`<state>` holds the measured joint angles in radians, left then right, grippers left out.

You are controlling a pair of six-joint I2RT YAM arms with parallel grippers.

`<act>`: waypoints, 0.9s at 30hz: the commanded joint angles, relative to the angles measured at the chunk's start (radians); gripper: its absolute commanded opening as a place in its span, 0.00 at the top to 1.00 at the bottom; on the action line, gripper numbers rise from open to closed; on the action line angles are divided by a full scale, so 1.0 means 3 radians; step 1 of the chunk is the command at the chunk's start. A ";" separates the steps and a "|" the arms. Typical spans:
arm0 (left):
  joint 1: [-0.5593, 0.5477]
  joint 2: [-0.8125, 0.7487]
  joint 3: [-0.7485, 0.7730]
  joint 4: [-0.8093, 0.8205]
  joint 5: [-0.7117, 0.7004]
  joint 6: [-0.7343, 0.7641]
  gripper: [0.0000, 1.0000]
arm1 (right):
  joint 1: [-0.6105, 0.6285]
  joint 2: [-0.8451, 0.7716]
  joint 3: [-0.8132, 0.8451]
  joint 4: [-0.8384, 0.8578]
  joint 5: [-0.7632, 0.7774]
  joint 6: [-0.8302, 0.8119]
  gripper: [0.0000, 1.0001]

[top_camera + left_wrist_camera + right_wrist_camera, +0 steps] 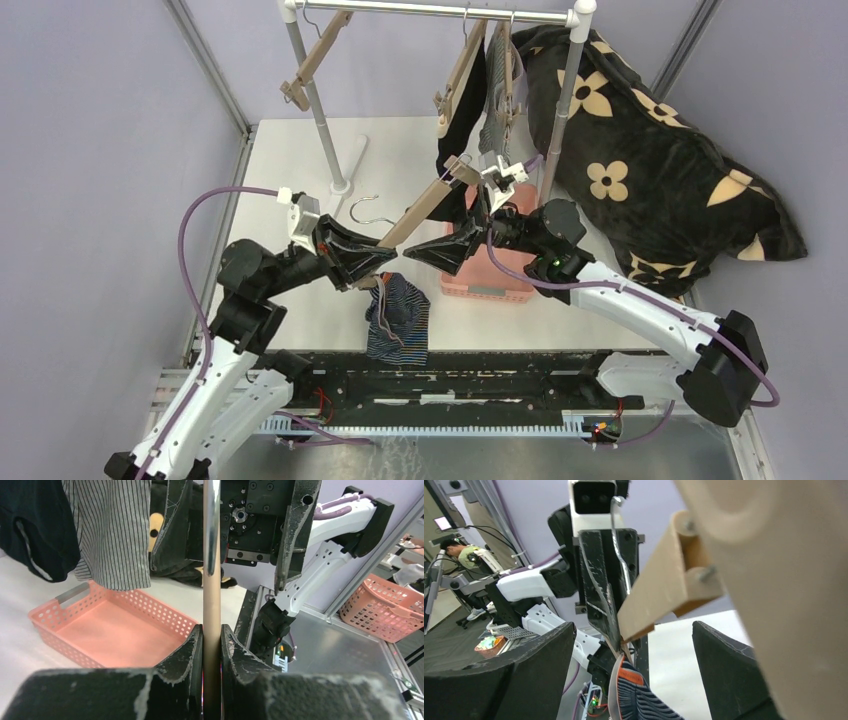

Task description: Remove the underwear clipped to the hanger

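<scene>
My left gripper (382, 258) is shut on the bar of a tilted wooden hanger (425, 205), which runs up between its jaws in the left wrist view (212, 580). The navy striped underwear (400, 322) hangs from the hanger's lower end, below my left gripper. My right gripper (440, 252) is open and empty right beside the hanger. In the right wrist view its jaws stand wide apart with the hanger (664, 590) and the navy underwear (639, 695) between them. The black underwear (462, 125) and the grey-and-white striped underwear (497, 115) hang from hangers on the rail.
A pink basket (487, 285) sits on the table under my right gripper. The rack's rail (430, 10) and posts stand at the back, with an empty hanger (315, 60) on the left. A big black flower-print cushion (640, 150) lies at the right.
</scene>
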<state>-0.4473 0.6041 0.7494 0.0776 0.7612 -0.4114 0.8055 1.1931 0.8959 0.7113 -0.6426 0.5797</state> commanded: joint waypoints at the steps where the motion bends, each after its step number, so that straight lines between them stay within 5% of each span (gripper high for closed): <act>1: -0.0001 -0.0015 -0.0109 0.0911 0.0094 -0.0481 0.97 | 0.0081 0.0063 0.0215 0.0429 0.0045 -0.0016 0.08; 6: -0.0002 -0.0020 -0.0270 0.1228 0.0073 -0.0732 0.97 | 0.0116 0.0158 0.0349 0.0396 0.0087 -0.0079 0.21; 8: -0.0003 -0.0027 -0.0317 0.1298 0.0062 -0.0778 0.97 | 0.0122 0.0196 0.0417 0.0361 0.0077 -0.0091 0.41; 10: 0.0000 -0.0034 -0.0350 0.1346 0.0061 -0.0814 0.97 | 0.0127 0.0213 0.0463 0.0331 0.0094 -0.0101 0.49; 24: -0.0002 -0.0012 -0.0450 0.1523 0.0038 -0.0926 0.97 | 0.0138 0.0226 0.0556 0.0354 0.0163 -0.0153 0.56; 27: 0.0000 0.0041 -0.0514 0.1694 0.0062 -0.1020 0.97 | 0.0142 0.0265 0.0590 0.0400 0.0178 -0.0127 0.65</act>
<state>-0.4473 0.6018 0.6094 0.4568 0.7677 -0.6476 0.8436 1.2610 1.0134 0.7555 -0.6098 0.5400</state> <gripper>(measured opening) 0.209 0.400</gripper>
